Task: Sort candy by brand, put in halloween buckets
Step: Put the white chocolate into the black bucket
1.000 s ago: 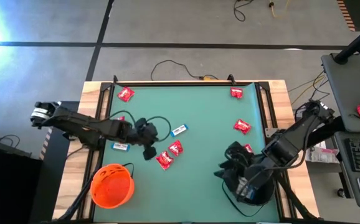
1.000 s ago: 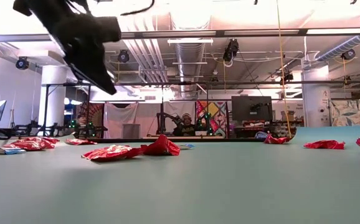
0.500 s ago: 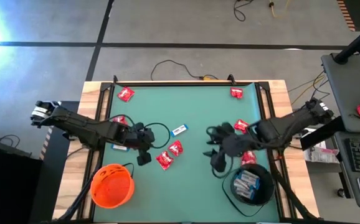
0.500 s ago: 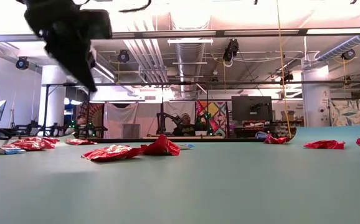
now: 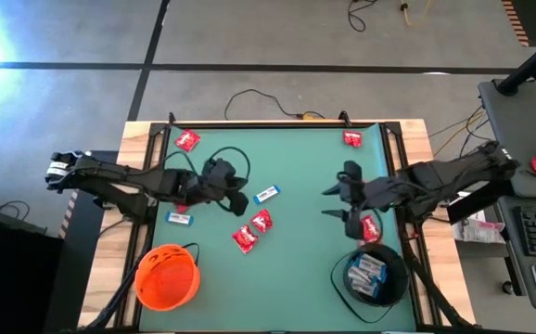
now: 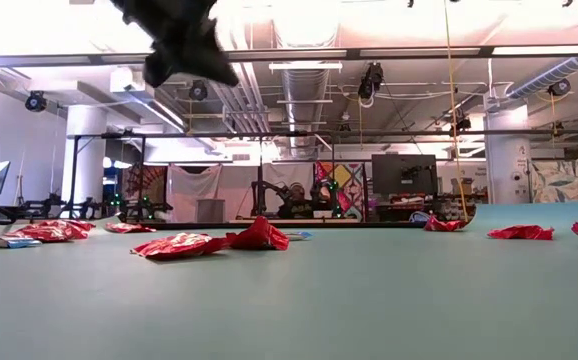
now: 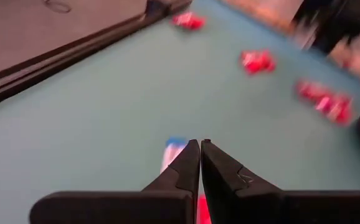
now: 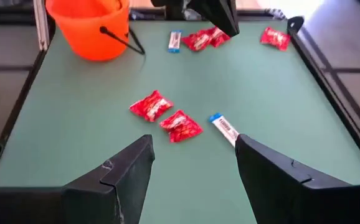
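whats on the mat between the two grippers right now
In the high view, one blue-and-white candy lies between the left gripper and right gripper; beyond it the green mat is bare.

- No legible text, brand, number or sign anywhere.
- Blue-and-white candy (image 8: 225,129) just ahead of the open right gripper (image 8: 192,163): dark marks on the white part, too small to read.
- Red candy (image 8: 181,126) beside it: white print blurred beyond reading.
- Orange bucket (image 8: 88,25) far beyond: bare of lettering.
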Controlling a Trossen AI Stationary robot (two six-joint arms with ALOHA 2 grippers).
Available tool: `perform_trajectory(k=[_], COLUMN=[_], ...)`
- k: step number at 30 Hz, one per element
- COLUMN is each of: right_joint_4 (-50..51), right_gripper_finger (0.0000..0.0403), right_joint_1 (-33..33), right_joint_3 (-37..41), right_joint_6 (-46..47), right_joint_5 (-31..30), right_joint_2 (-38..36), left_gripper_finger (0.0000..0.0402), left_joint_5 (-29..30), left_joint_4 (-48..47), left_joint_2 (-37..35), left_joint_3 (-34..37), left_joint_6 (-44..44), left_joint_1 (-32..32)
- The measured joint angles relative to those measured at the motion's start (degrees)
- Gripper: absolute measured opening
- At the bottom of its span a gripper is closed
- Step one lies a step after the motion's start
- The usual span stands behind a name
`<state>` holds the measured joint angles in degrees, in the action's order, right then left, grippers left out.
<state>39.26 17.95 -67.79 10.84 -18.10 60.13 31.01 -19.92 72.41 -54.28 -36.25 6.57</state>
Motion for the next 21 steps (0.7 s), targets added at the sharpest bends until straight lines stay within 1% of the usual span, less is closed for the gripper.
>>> perform_trajectory(k=[3,5,7,8,10,11,15,18,21], right_joint_4=[-6.27,-9.1,-11.13,-11.65,-11.72,-11.69,-11.77,-11.91,-11.92], right_gripper_finger=[0.0219,0.0219,0.0219,0.0219,0.0219,0.0219,0.0219,0.0219,0.0219], right_joint_1=[0.01,0.18,0.45,0.69,1.51,2.08,4.14,5.23,5.69], right_joint_3=[6.84,10.5,13.33,14.51,16.23,16.87,18.38,18.44,18.44], right_joint_6=[0.5,2.88,5.15,6.12,7.41,7.76,10.44,12.54,13.86], right_joint_5=[0.85,3.94,6.89,7.75,8.06,8.04,7.66,7.6,7.59], right_joint_2=[-4.69,-7.3,-9.42,-10.35,-11.63,-11.99,-12.38,-11.67,-11.16], left_gripper_finger=[0.0,0.0,0.0,0.0,0.0,0.0,0.0,0.0,0.0], left_joint_5=[0.0,-0.01,0.3,1.4,3.24,3.12,-3.32,-4.95,-7.17], left_joint_4=[6.43,8.32,7.22,6.13,4.05,3.51,4.24,4.18,8.93], left_joint_2=[0.01,0.27,0.88,1.55,3.64,5.07,12.25,17.69,22.18], left_joint_3=[0.02,0.02,0.07,0.12,0.41,0.42,0.43,0.39,0.38], left_joint_6=[-2.19,-5.25,-8.63,-10.61,-13.71,-14.05,-11.67,-12.13,-11.91], left_joint_1=[-0.05,0.22,0.24,0.19,-0.75,-1.52,-4.99,-7.31,-10.18])
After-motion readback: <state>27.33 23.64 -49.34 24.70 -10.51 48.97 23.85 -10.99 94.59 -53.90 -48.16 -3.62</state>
